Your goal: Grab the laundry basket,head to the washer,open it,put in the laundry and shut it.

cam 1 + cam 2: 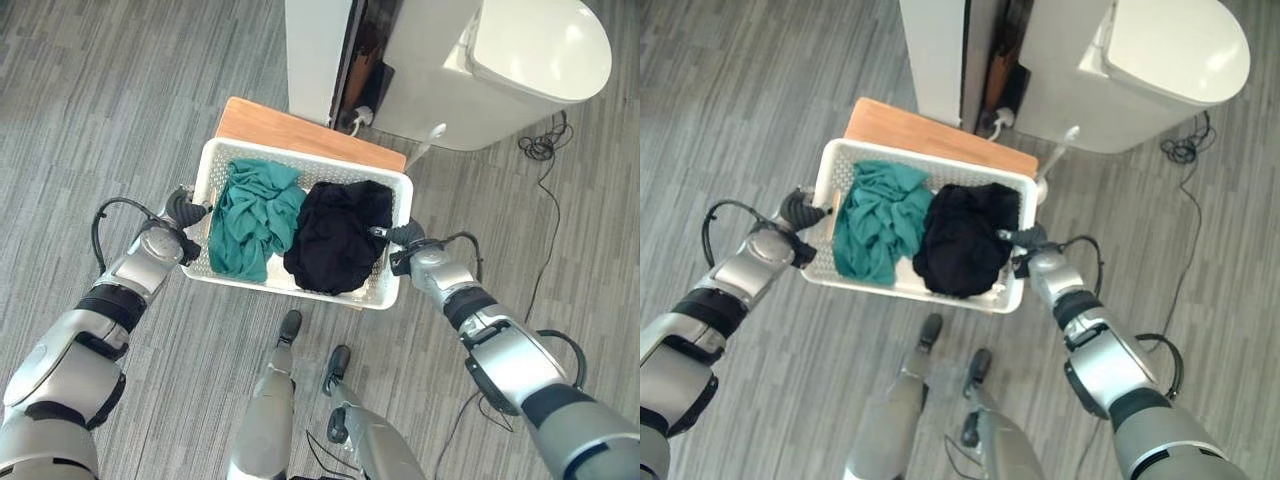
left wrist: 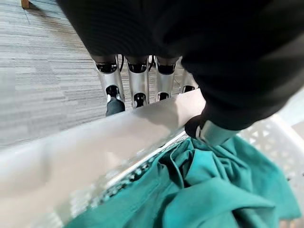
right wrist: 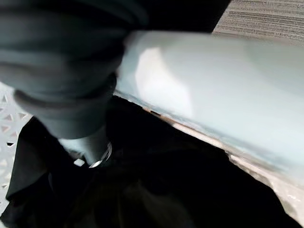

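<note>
A white perforated laundry basket (image 1: 310, 162) sits between my two hands, and its far side overlaps a small wooden table (image 1: 290, 130). Inside lie a teal garment (image 1: 252, 215) on the left and a black garment (image 1: 338, 240) on the right. My left hand (image 1: 185, 212) grips the basket's left rim (image 2: 95, 147), with the fingers (image 2: 138, 85) curled under the outside and the thumb inside by the teal cloth (image 2: 213, 190). At the right rim (image 3: 213, 104), my right hand (image 1: 405, 240) is still closing, its thumb (image 3: 90, 142) over the black cloth (image 3: 166, 190). I cannot tell whether the basket rests on the table.
The white toilet (image 1: 500, 70) stands just beyond the table at the upper right, lid closed. A tall white panel (image 1: 318, 55) stands to its left with a dark gap between them. A thin black cable (image 1: 545, 150) lies on the grey floor right of the toilet.
</note>
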### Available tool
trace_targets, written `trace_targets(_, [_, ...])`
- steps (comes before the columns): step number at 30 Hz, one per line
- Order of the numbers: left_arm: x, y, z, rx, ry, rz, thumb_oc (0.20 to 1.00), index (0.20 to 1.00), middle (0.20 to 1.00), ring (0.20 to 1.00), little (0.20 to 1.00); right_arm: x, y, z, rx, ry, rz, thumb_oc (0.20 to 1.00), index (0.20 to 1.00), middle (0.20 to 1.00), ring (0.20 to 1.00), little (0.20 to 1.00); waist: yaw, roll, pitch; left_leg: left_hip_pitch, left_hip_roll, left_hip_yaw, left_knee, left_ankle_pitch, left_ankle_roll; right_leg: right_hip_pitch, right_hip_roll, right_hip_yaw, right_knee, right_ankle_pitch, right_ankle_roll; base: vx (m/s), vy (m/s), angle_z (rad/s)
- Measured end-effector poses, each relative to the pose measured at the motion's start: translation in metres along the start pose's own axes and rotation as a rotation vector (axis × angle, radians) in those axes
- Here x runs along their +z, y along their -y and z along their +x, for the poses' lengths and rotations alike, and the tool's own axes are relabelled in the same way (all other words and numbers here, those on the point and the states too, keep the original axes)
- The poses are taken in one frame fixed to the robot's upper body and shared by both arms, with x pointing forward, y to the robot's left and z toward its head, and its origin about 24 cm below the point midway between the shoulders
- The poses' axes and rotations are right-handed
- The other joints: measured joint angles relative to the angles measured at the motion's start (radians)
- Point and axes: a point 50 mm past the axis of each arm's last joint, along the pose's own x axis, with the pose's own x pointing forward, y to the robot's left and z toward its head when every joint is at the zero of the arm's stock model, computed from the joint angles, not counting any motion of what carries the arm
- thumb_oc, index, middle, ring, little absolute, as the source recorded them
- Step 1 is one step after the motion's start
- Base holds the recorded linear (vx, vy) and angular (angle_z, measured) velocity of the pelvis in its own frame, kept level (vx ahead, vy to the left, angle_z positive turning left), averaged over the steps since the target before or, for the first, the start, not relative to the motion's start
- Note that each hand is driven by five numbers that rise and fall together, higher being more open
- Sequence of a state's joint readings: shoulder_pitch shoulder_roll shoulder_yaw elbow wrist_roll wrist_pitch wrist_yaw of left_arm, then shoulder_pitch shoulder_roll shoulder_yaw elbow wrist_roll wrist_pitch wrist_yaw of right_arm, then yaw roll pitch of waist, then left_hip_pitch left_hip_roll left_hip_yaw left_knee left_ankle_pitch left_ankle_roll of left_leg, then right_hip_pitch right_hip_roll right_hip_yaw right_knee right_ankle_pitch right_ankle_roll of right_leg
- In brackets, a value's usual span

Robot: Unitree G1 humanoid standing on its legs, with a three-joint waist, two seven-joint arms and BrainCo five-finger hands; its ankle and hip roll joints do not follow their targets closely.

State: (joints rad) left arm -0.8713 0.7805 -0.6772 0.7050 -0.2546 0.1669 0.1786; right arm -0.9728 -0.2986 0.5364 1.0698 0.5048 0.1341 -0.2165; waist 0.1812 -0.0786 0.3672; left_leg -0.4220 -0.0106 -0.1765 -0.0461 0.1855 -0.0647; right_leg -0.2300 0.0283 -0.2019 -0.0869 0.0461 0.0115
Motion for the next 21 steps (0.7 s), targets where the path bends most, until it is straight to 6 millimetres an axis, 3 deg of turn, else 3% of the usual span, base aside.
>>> trace_targets(12, [-0.014, 0.023, -0.011, -0.034, -0.004, 0.016, 0.2, 0.2, 0.2, 0.2, 0.2, -0.012, 0.009, -0.005, -0.025, 0.003, -0.036, 0.2, 0.2, 0.2, 0.2, 0.2, -0.003, 0.005, -0.029, -0.014, -0.006, 0.004, 0.001, 0.002, 0.003, -0.015, -0.008, 0.003, 0.0, 0.001, 0.002, 0.01, 0.025, 0.0])
trace_targets(21, [-0.014, 0.06, -0.023, -0.117, 0.03, 0.027, 0.2, 0.2, 0.2, 0.2, 0.2, -0.066, 0.029, -0.022, -0.069, -0.074, 0.018, 0.2, 0.2, 0.2, 0.2, 0.2, -0.02, 0.006, -0.028, 0.058, -0.015, 0.038, -0.018, -0.002, 0.01, 0.039, -0.024, 0.034, 0.0, 0.0, 0.009, 0.03, 0.053, -0.08])
